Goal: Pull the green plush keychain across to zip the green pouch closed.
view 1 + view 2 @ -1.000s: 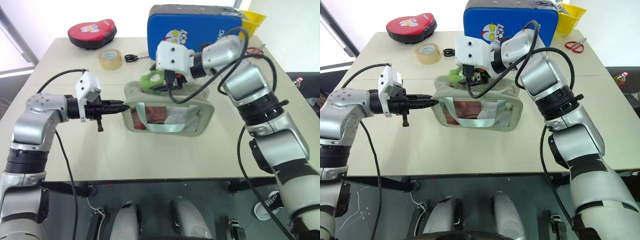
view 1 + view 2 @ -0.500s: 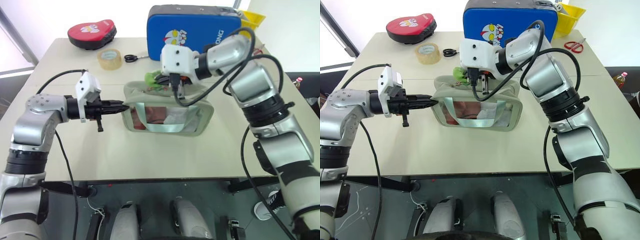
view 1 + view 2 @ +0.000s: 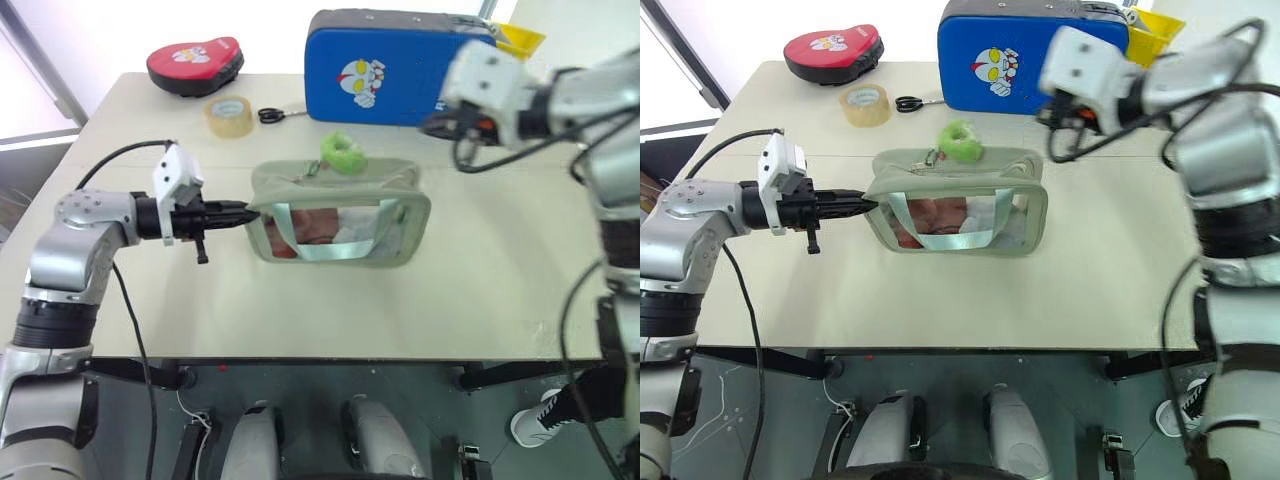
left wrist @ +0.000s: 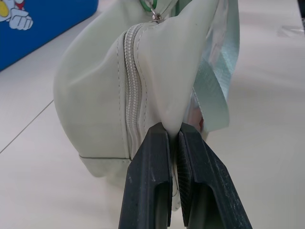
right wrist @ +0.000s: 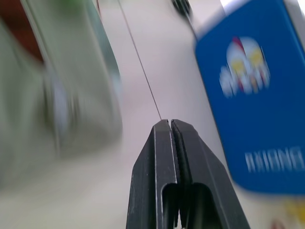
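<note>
The green pouch (image 3: 340,215) stands on the table with its clear window facing me. My left gripper (image 3: 250,212) is shut on the pouch's left end, pinching the fabric beside the zipper (image 4: 133,86). The green plush keychain (image 3: 343,152) lies free on the pouch's top edge, about halfway along. A short link ties it to the zipper pull (image 4: 153,14). My right gripper (image 3: 432,126) hovers off to the right of the pouch, in front of the blue case. Its fingers (image 5: 162,157) are shut on nothing.
A big blue case (image 3: 390,65) stands behind the pouch. A tape roll (image 3: 228,115) and black scissors (image 3: 270,115) lie at the back left, with a red case (image 3: 193,62) beyond them. A yellow bin (image 3: 522,40) sits at the back right corner.
My right gripper has let go of the keychain, shut, and swung away to the right. The keychain now rests on the pouch's top. The left gripper has kept its hold.
</note>
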You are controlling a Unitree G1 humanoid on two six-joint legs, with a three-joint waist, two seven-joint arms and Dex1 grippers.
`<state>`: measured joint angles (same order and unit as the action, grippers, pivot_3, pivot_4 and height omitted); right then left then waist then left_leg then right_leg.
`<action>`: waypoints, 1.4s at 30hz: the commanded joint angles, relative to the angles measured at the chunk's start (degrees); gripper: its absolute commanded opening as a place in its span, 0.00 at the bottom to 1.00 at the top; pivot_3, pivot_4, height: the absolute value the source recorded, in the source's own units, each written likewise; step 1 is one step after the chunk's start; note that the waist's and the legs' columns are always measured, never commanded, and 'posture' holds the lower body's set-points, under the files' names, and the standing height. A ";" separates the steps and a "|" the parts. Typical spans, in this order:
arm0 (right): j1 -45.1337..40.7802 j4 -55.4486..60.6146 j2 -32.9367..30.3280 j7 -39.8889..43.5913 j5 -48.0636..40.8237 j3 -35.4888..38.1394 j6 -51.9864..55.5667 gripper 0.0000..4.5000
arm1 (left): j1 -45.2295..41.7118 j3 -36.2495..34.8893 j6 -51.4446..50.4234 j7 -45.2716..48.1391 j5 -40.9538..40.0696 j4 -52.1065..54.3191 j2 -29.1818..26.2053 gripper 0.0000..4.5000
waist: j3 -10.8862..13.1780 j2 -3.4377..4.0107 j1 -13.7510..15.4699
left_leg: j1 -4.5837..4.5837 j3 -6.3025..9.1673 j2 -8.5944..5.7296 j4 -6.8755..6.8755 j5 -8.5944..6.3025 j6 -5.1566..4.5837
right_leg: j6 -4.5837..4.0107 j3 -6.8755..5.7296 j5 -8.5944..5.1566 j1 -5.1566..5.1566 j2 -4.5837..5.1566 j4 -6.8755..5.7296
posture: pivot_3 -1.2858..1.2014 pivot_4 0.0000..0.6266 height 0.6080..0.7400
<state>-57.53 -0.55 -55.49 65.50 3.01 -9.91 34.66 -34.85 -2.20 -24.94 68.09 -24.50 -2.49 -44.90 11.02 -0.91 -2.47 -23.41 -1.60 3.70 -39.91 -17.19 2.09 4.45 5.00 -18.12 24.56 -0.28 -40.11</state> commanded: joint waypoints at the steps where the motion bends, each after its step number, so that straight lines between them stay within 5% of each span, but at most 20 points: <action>1: 4.60 5.67 -3.92 -2.44 0.08 5.66 3.23 0.01 | 1.23 -0.66 -1.03 -0.87 -0.14 1.37 -0.49 0.00 | -0.01 0.07 -0.37 | 0.06 -0.01 0.02 0.00 0.00 0.00 | 0.00 0.07 0.00 0.00 -0.04 -0.04 | 0.52 0.24 0.98; 4: 8.34 10.07 -4.67 -3.53 -1.60 8.22 5.43 0.01 | 1.52 -0.72 -1.16 -0.59 -0.25 1.52 -0.49 0.00 | -0.02 0.10 -0.43 | 0.13 -0.06 0.02 0.01 0.00 0.00 | 0.00 0.16 0.00 0.01 -0.11 -0.15 | 0.52 0.24 0.98; 9: 0.72 12.20 4.74 -3.88 -10.99 9.84 9.98 0.01 | -0.47 0.18 -0.38 0.39 0.42 -0.18 -0.12 0.00 | -0.01 0.14 -1.13 | 0.18 -0.09 0.02 -0.02 0.01 0.01 | 0.00 0.26 0.00 0.00 -0.15 -0.22 | 0.52 0.24 0.98; 12: -2.12 11.76 8.64 -2.11 -13.90 6.61 8.50 0.20 | -0.93 0.68 0.22 1.15 0.74 -0.57 -0.12 0.00 | -0.01 0.14 -0.77 | 0.09 -0.03 0.02 -0.03 0.01 0.01 | 0.00 0.15 0.00 0.00 -0.12 -0.17 | 0.52 0.24 0.98; 16: -6.57 4.74 13.37 -1.62 -9.89 -1.09 -0.33 0.64 | -0.59 0.92 0.34 1.56 0.58 -0.02 -0.23 0.00 | -0.01 0.14 -0.55 | 0.06 -0.05 0.01 -0.04 0.01 0.01 | 0.00 0.17 0.00 0.00 -0.05 -0.07 | 0.52 0.24 0.98; 24: -12.83 -8.72 20.18 -0.32 -3.26 -10.05 -12.62 0.64 | 0.93 0.41 -0.08 1.00 0.01 1.99 -0.65 0.00 | -0.01 0.14 -0.13 | 0.05 -0.10 0.02 -0.04 0.01 0.01 | 0.00 0.15 0.00 0.03 -0.06 -0.08 | 0.52 0.24 0.98; 27: -13.54 -10.85 20.43 0.30 -1.84 -10.64 -13.98 0.45 | 1.37 0.12 -0.56 0.41 -0.11 2.67 -0.84 0.00 | -0.01 0.14 0.01 | 0.04 -0.08 0.02 -0.04 0.01 0.01 | 0.00 0.12 0.00 0.03 -0.03 -0.08 | 0.52 0.24 0.98; 31: -13.27 -11.03 19.63 1.12 -1.60 -9.69 -13.56 0.02 | 1.71 -0.13 -0.90 -0.11 -0.33 3.28 -1.14 0.00 | -0.01 0.14 -0.08 | 0.04 -0.06 0.02 -0.05 0.01 0.01 | 0.00 0.12 0.00 0.03 -0.02 -0.08 | 0.52 0.24 0.98; 37: -11.42 -8.27 15.21 1.33 -3.04 -5.05 -10.32 0.01 | 1.82 -0.21 -1.29 -0.44 -0.56 3.55 -1.39 0.00 | -0.01 0.14 0.04 | 0.03 -0.01 0.02 -0.05 0.01 0.01 | 0.00 0.10 0.00 0.03 -0.02 -0.09 | 0.52 0.24 0.98; 42: -5.36 -6.70 1.75 -0.90 1.23 -0.15 -8.98 0.01 | 1.54 -0.30 -1.40 -0.81 -0.74 3.22 -1.57 0.00 | -0.01 0.13 0.46 | 0.00 -0.04 0.00 -0.05 0.01 0.01 | 0.00 0.10 0.00 0.02 -0.01 -0.05 | 0.52 0.24 0.98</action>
<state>-63.81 -8.64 -49.34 65.80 2.22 -14.67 25.13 -33.79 -1.53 -25.93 67.32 -25.53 0.63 -45.34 11.01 -0.78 -2.01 -23.42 -1.65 3.69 -39.96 -17.19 2.09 4.45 5.10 -18.12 24.58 -0.28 -40.12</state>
